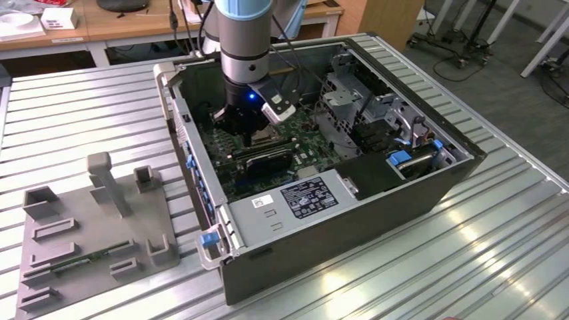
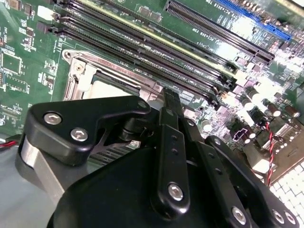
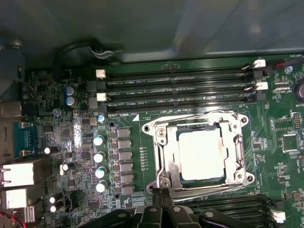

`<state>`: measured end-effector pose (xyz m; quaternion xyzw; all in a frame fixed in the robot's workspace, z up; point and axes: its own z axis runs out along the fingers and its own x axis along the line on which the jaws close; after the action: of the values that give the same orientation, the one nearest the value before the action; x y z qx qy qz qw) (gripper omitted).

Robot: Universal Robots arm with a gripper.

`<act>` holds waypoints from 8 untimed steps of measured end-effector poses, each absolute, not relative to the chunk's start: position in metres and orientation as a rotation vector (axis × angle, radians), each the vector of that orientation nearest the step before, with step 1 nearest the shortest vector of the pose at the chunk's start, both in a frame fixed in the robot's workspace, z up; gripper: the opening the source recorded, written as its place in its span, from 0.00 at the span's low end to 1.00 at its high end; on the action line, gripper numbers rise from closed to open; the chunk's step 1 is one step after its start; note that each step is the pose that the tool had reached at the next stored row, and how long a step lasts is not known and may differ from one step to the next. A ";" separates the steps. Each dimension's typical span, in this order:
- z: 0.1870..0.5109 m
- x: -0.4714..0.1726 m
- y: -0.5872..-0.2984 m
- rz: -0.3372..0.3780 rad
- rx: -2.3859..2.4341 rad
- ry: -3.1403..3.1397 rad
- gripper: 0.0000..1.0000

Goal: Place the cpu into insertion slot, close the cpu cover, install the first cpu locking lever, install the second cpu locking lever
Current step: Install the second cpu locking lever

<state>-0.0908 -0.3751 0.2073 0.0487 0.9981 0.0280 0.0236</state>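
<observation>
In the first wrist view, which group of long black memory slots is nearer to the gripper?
The memory slots just beside the gripper, on its side of the cpu cover. The other memory slots lie beyond the cover.

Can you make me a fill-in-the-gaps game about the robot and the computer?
1. The cpu lies inside its ____ on the green board.
2. The cpu cover is folded ____ around the chip.
3. The gripper sits at the ____ of the socket frame.
4. In the exterior view, the arm reaches into an open computer ____.

Missing words: socket; down; edge; case
</observation>
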 end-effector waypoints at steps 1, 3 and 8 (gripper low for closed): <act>0.207 -0.091 -0.375 0.087 0.151 3.089 0.10; 0.205 -0.091 -0.376 0.087 0.151 3.090 0.10; 0.201 -0.092 -0.377 0.086 0.151 3.090 0.10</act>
<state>-0.0916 -0.3769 0.2015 0.0487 0.9981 0.0279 0.0235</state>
